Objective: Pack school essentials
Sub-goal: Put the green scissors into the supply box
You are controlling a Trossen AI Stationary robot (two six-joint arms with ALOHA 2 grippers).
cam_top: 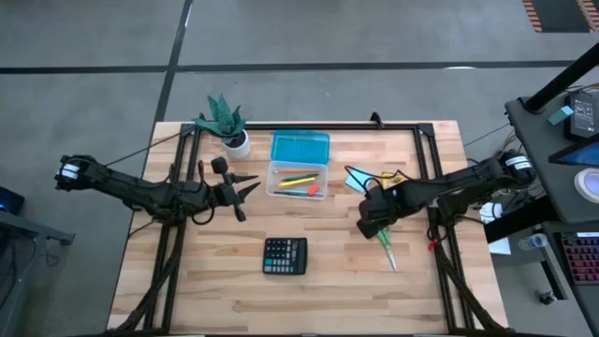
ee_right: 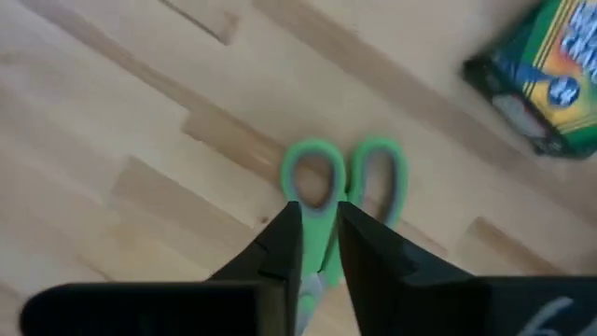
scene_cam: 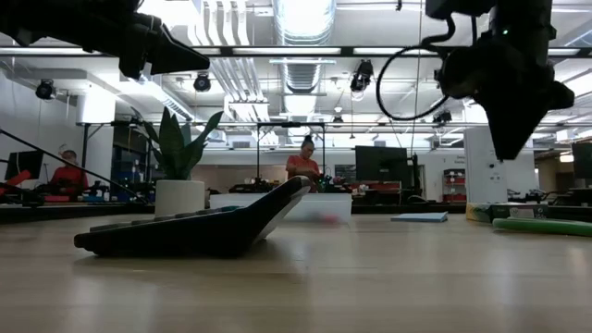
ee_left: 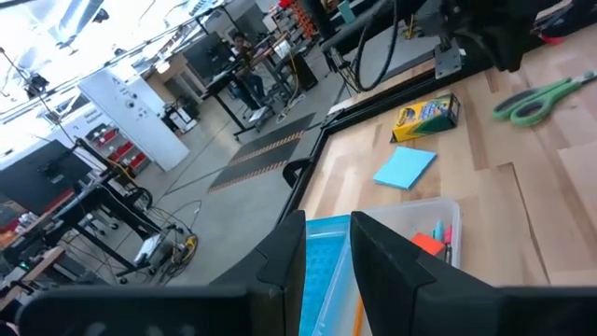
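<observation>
Green-handled scissors (cam_top: 387, 248) lie flat on the table's right half, also seen as scissors (ee_right: 345, 182) and scissors (scene_cam: 541, 225). My right gripper (cam_top: 367, 225) hangs above their handle end, shut with only a slit, touching nothing (ee_right: 320, 210). The yellow crayon box (cam_top: 393, 176) and light-blue note pad (cam_top: 358, 178) lie just beyond it. A clear box (cam_top: 299, 178) with a blue lid (cam_top: 299, 148) holds yellow, orange and blue pencils. My left gripper (cam_top: 253, 187), partly open, hovers left of that box (ee_left: 328, 224). The red eraser lies in the box.
A black calculator (cam_top: 285, 255) lies near the table's middle, toward the near edge. A potted plant (cam_top: 227, 122) stands at the far left. Black frame rails run along the far edge and both sides. Bare wood lies along the near edge. People sit in the room behind.
</observation>
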